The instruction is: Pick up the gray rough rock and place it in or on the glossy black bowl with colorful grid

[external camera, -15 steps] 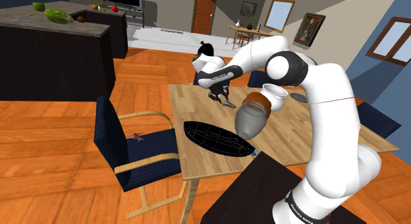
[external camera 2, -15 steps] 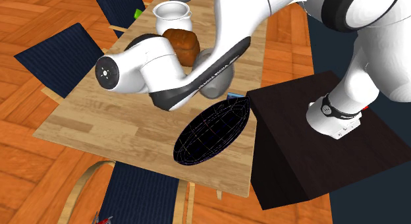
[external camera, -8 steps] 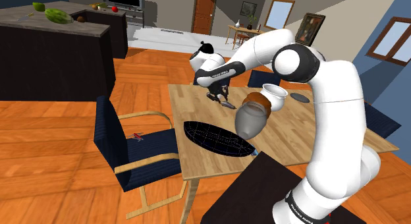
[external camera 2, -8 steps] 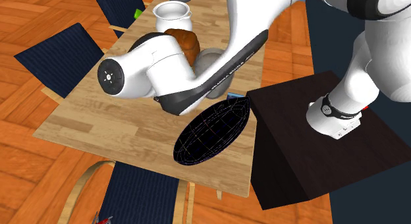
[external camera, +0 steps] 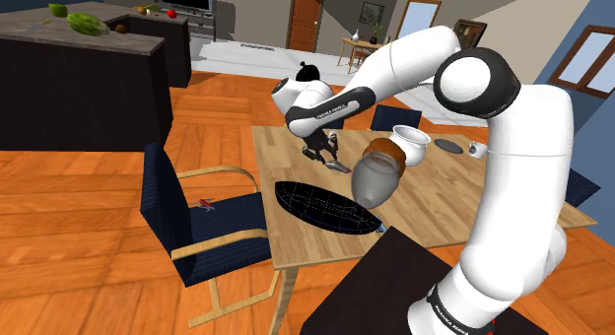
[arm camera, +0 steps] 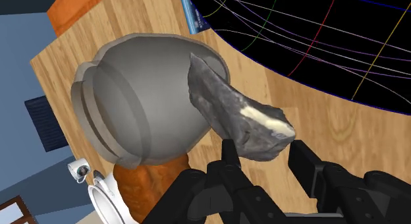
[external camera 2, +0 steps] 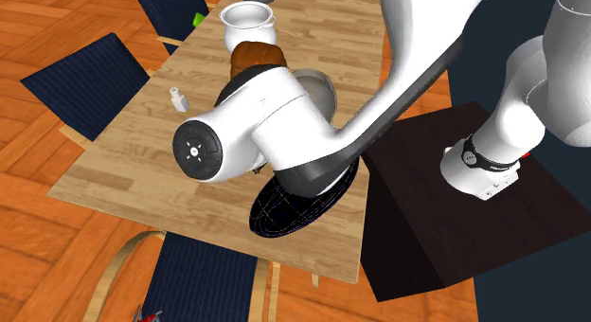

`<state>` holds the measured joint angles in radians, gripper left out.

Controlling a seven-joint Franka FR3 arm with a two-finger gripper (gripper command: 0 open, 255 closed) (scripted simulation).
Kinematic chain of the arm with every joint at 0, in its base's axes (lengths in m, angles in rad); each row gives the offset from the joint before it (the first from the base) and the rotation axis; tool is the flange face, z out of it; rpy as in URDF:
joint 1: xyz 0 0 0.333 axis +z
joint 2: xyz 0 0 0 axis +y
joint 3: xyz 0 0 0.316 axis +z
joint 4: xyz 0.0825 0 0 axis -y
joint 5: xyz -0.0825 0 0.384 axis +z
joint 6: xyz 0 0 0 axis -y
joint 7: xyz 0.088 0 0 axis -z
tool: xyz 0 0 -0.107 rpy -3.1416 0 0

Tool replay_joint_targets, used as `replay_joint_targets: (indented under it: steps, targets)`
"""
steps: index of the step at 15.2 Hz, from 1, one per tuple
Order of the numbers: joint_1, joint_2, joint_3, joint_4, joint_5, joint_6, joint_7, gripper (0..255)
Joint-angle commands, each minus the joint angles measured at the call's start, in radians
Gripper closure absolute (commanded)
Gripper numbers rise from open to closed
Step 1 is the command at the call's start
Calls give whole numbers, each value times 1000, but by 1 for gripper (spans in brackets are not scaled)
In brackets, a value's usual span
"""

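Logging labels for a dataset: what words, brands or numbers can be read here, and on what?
None readable.
White lettering on the arm's dark forearm band: too small to read.
White lettering on its base ring: too small to read.
Gray rock and black bowl: no text.

There is one gray rock (arm camera: 237, 117), one black bowl (external camera: 317, 206), one gray jar (external camera: 372, 181), one brown object (external camera 2: 256, 55) and one white pot (external camera 2: 248, 25).
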<state>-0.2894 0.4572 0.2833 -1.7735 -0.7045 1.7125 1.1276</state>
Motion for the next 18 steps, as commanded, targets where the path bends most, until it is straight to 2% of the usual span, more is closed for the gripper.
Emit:
replay_joint_targets:
  steps: [1, 7, 18]
  targets:
    - [12, -45, 18, -69, 19, 4, 38, 255]
    - [67, -140, 80, -190, 90, -21, 133, 255]
    - [74, -42, 63, -209, 45, 67, 203, 255]
